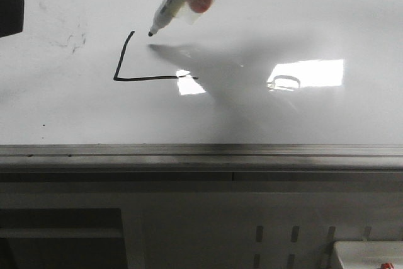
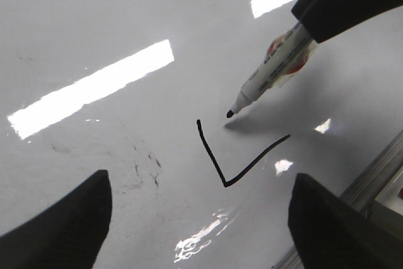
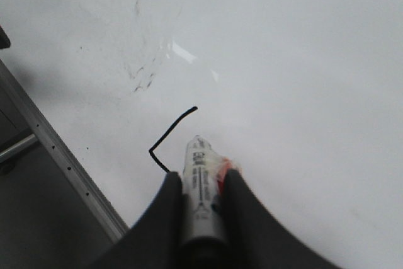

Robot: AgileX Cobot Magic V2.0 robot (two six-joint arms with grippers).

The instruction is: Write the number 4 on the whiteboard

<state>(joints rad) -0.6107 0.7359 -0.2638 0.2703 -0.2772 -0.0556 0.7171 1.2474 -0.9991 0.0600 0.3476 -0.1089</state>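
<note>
The whiteboard (image 1: 315,17) fills the front view, with its grey rail (image 1: 201,150) along the near edge. Of the number 4 (image 1: 151,79), only a slanted left stroke and a horizontal bar show; no vertical stem shows. The strokes also show in the left wrist view (image 2: 211,155) and the right wrist view (image 3: 170,130). My right gripper (image 3: 200,177) is shut on a white marker (image 1: 173,1). The marker's black tip (image 1: 151,33) hovers just off the board, right of the left stroke's top. My left gripper (image 2: 200,184) is open and empty over the board, well left of the strokes.
Faint grey smudges (image 1: 72,42) lie left of the strokes. Bright light glare (image 1: 308,72) sits right of the bar. A dark part of the left arm (image 1: 9,14) is at the left edge. A white box (image 1: 368,255) stands below the rail at the right.
</note>
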